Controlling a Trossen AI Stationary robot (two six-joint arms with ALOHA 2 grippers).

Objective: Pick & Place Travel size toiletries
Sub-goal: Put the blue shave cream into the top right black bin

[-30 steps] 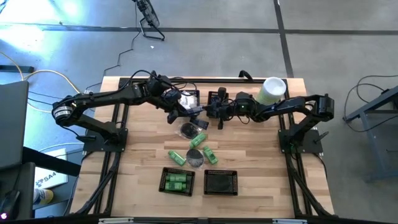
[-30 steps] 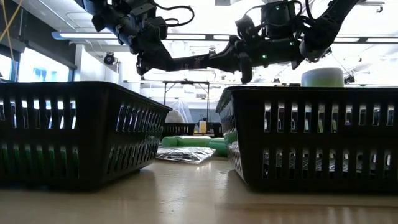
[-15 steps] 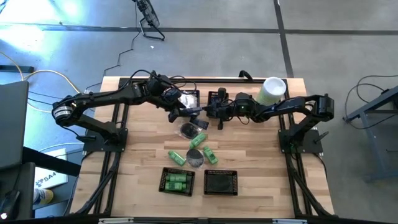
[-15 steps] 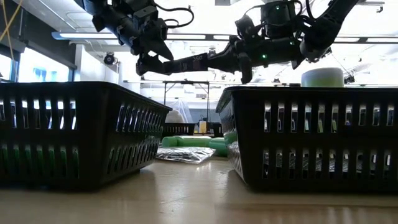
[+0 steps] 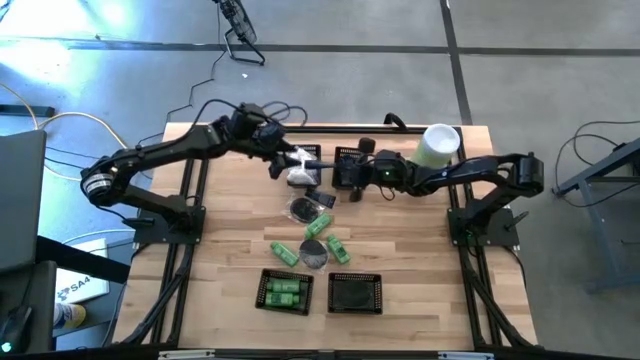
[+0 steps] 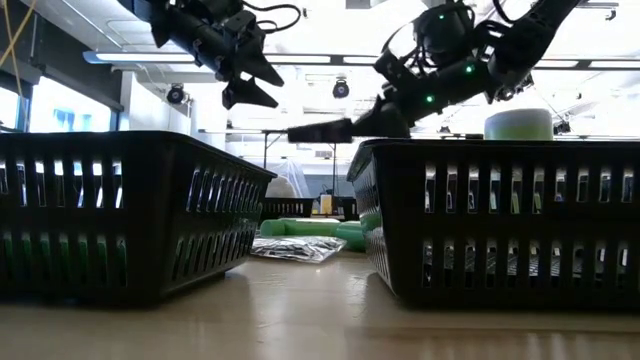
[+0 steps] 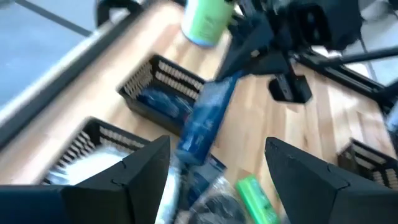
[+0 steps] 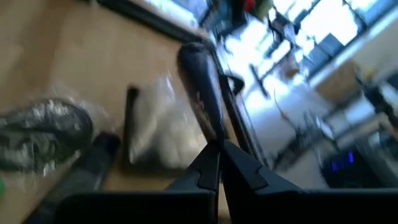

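Observation:
My right gripper point(image 5: 343, 182) is shut on a long dark blue tube point(image 7: 205, 121), one of the travel size toiletries, in the air near the far baskets. My left gripper point(image 7: 217, 186) stands open a little to the tube's left, higher up, with nothing between its fingers point(image 5: 280, 160). More toiletries lie mid-table: green bottles point(image 5: 285, 252), a clear-wrapped piece point(image 5: 303, 208) and a grey disc point(image 5: 314, 254). One far basket point(image 5: 305, 162) holds white packets, the other point(image 5: 350, 160) blue pieces. My right gripper pinches the tube by one end point(image 8: 208, 134) between its two fingers. The fingers come from the table's right, slanting a little down, and lie along the tube. The rest of the tube point(image 6: 320, 130) sticks out past the fingertips toward the left, lifted clear of table and baskets.
Two black mesh baskets stand at the near edge, one point(image 5: 285, 291) holding green bottles, the other point(image 5: 355, 293) dark inside. A tall pale-green cylinder with a white lid point(image 5: 437, 146) stands at the far right, behind my right arm.
My left gripper has opened and let go of the dark blue tube, then risen and drawn back toward the table's far left. My right gripper keeps its hold and has tipped, so the tube's free end now hangs lower than before.

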